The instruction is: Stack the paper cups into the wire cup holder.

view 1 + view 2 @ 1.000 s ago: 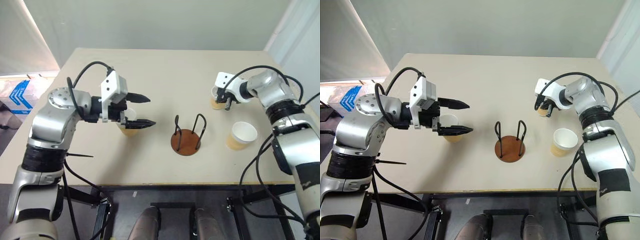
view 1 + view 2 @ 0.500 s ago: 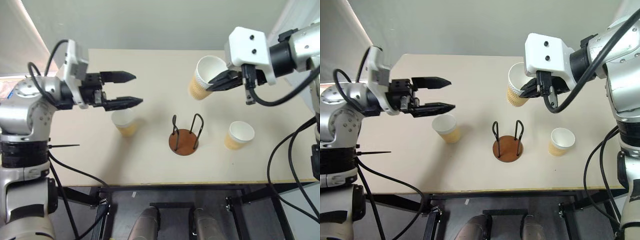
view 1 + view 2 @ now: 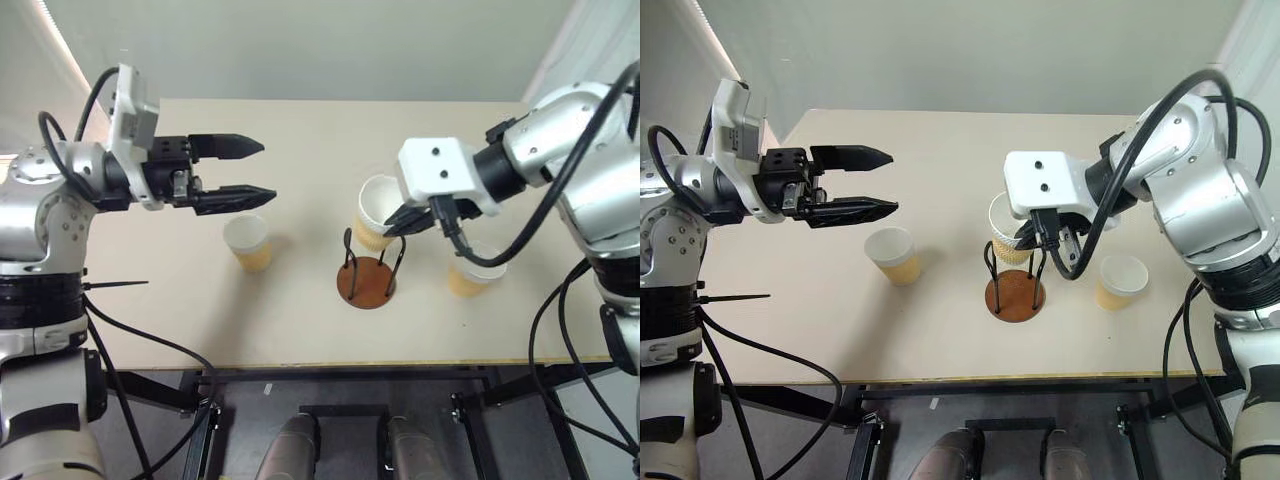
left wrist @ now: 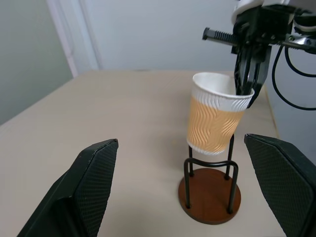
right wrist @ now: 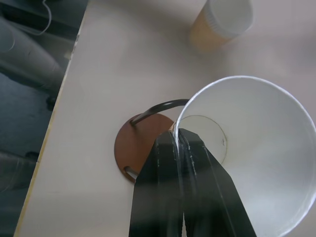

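My right gripper (image 5: 178, 143) pinching cup (image 4: 217, 118) rim, wire cup holder (image 4: 210, 190) directly beneath; left gripper (image 3: 245, 172) spread wide, empty.

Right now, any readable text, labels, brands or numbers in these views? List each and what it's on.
None readable.
The held paper cup: an embossed wave pattern, no print.
The two paper cups standing on the table: plain, no print visible.
The wire cup holder: bare disc base and wire, no label.
The right gripper and the left gripper: no markings visible on their housings.
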{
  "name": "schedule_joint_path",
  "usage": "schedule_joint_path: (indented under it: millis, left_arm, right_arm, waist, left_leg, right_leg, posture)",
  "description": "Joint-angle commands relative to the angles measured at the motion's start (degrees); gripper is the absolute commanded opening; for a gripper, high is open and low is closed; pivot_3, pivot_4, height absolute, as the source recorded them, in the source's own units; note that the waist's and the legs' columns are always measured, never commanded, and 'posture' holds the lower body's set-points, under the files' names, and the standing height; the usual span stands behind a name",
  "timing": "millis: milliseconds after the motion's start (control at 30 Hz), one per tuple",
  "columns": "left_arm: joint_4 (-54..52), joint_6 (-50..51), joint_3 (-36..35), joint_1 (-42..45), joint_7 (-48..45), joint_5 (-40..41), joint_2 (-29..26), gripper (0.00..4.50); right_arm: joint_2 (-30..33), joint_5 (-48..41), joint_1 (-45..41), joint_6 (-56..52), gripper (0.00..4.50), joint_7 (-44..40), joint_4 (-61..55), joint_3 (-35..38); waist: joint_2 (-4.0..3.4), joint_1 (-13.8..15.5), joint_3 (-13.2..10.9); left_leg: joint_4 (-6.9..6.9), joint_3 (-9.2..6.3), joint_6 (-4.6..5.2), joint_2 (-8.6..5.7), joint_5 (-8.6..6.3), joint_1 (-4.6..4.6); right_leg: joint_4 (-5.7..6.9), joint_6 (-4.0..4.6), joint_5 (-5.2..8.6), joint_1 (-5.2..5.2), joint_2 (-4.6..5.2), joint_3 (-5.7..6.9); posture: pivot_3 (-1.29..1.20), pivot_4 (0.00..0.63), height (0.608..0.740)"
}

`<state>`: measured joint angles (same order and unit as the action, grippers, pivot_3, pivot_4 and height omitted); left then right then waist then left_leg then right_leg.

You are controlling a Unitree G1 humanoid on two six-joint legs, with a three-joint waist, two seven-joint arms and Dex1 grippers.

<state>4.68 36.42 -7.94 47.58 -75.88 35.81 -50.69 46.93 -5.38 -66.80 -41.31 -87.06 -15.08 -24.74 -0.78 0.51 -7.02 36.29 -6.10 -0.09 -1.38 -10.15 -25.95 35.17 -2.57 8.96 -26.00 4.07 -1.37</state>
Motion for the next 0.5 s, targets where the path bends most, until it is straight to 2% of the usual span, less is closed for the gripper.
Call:
schedule_joint_path:
  millis: [33, 133, 167, 300, 500]
  left_arm:
    - [-0.85, -0.96, -0.67, 1.33, -0.52, -0.03, -1.24, 4.5]
    - [-0.98, -1.69, -0.17, 1.11, -0.98, -0.61, -1.33, 4.5]
    - [-1.09, -2.0, 0.21, 0.94, -1.16, -0.98, -1.38, 4.5]
    - [-1.93, -4.22, 2.54, -0.78, -2.21, -3.49, -1.78, 4.5]
    - [-2.43, -8.59, 5.2, -3.75, -4.32, -7.35, -3.36, 4.5]
  right_arm:
    - [0.43, 1.65, 0.73, 3.32, 0.02, 0.63, -0.47, -1.53]
    - [0.66, 2.57, 2.15, 4.57, 0.02, 0.65, -0.79, -2.71]
    - [0.33, 2.3, 2.34, 3.96, 0.21, 0.86, -0.95, -2.56]
    - [-1.0, 1.6, 2.51, 1.85, 1.29, 2.55, -1.16, -1.32]
    - [-2.12, -1.93, 1.27, -6.35, 3.41, 8.03, -1.88, 5.22]
  waist:
    - [0.0, -0.01, 0.0]
    - [0.0, 0.0, 0.0]
    - [0.0, -0.01, 0.0]
    - [0.01, -0.04, 0.01]
    - [0.03, -0.02, 0.0]
  left_leg:
    - [-0.01, 0.0, 0.0, 0.01, 0.0, 0.0]
    - [-0.02, 0.0, 0.0, 0.03, 0.0, 0.0]
    - [-0.02, 0.0, 0.0, 0.03, 0.0, 0.0]
    - [-0.01, 0.0, 0.02, 0.03, 0.01, 0.03]
    - [-0.01, 0.0, 0.01, 0.04, 0.02, 0.0]
  right_leg:
    - [0.0, 0.0, 0.0, -0.01, 0.0, 0.0]
    - [0.0, 0.0, 0.0, -0.01, 0.0, 0.03]
    - [0.01, 0.0, 0.0, -0.01, 0.0, 0.03]
    - [0.04, 0.0, 0.0, 0.0, 0.0, 0.02]
    - [0.09, 0.0, 0.0, -0.05, -0.01, 0.01]
  posture:
    - [0.0, 0.15, 0.74]
    - [0.0, 0.15, 0.74]
    - [0.0, 0.15, 0.74]
    - [0.0, 0.15, 0.74]
    - [0.0, 0.15, 0.74]
